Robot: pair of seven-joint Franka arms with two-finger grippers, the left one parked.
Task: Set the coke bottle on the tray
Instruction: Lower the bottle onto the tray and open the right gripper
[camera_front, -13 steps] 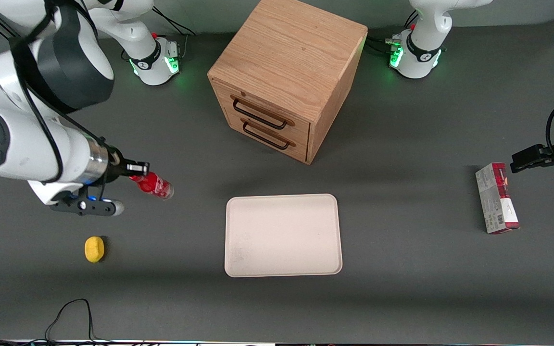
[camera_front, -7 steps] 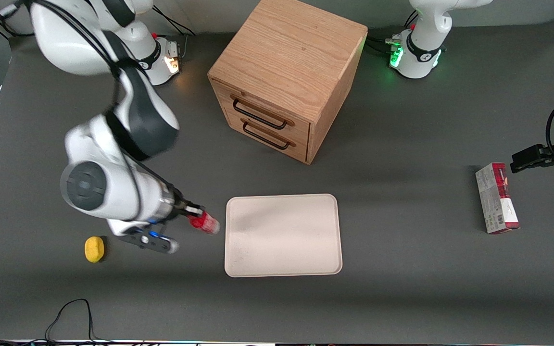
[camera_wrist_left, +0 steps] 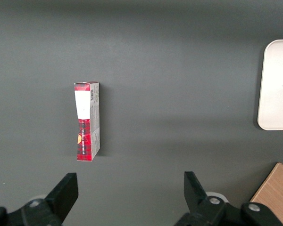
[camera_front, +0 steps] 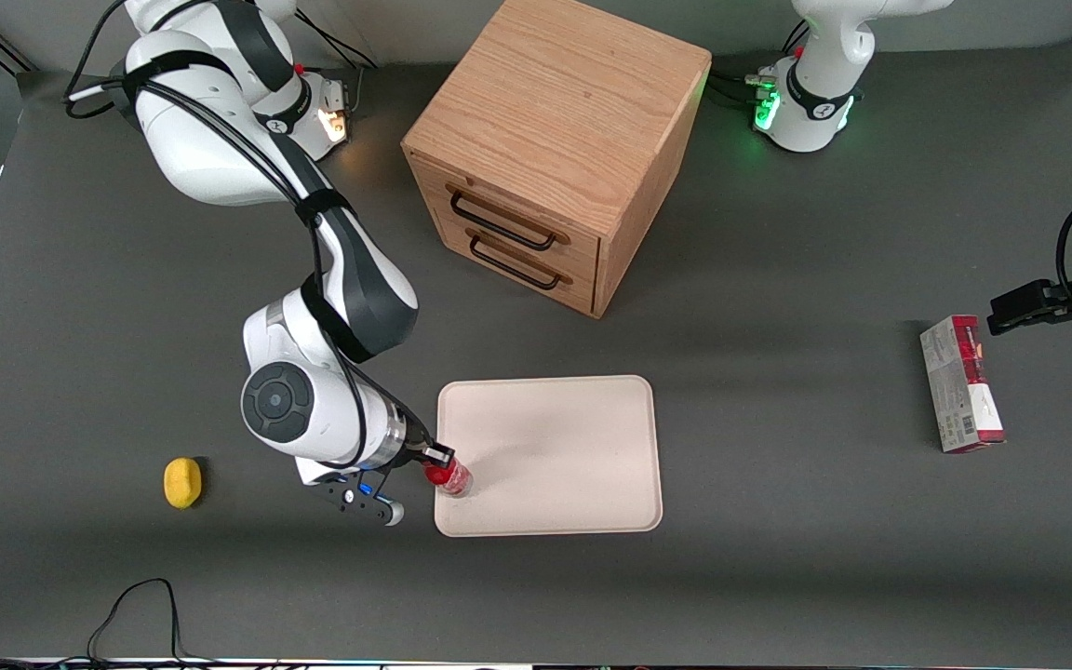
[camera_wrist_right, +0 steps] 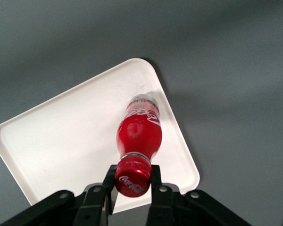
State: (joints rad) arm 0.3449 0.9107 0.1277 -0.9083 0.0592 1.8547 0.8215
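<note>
My right gripper [camera_front: 441, 462] is shut on the red cap of the coke bottle [camera_front: 452, 477], a tiny red bottle with a clear dark base. It holds the bottle over the corner of the cream-white tray [camera_front: 573, 437] that is nearest the front camera and toward the working arm's end. In the right wrist view the bottle [camera_wrist_right: 139, 131] hangs from the gripper [camera_wrist_right: 132, 181] with its base pointing down at the tray [camera_wrist_right: 61, 146]. I cannot tell whether the base touches the tray.
A wooden two-drawer cabinet [camera_front: 555, 140] stands farther from the front camera than the tray. A yellow lump [camera_front: 182, 482] lies toward the working arm's end. A red-and-grey carton [camera_front: 961, 383] lies toward the parked arm's end and shows in the left wrist view [camera_wrist_left: 87, 120].
My gripper has carried the coke bottle from the working arm's end of the table toward the tray and nearer the front camera. The bottle now hangs over the tray's corner.
</note>
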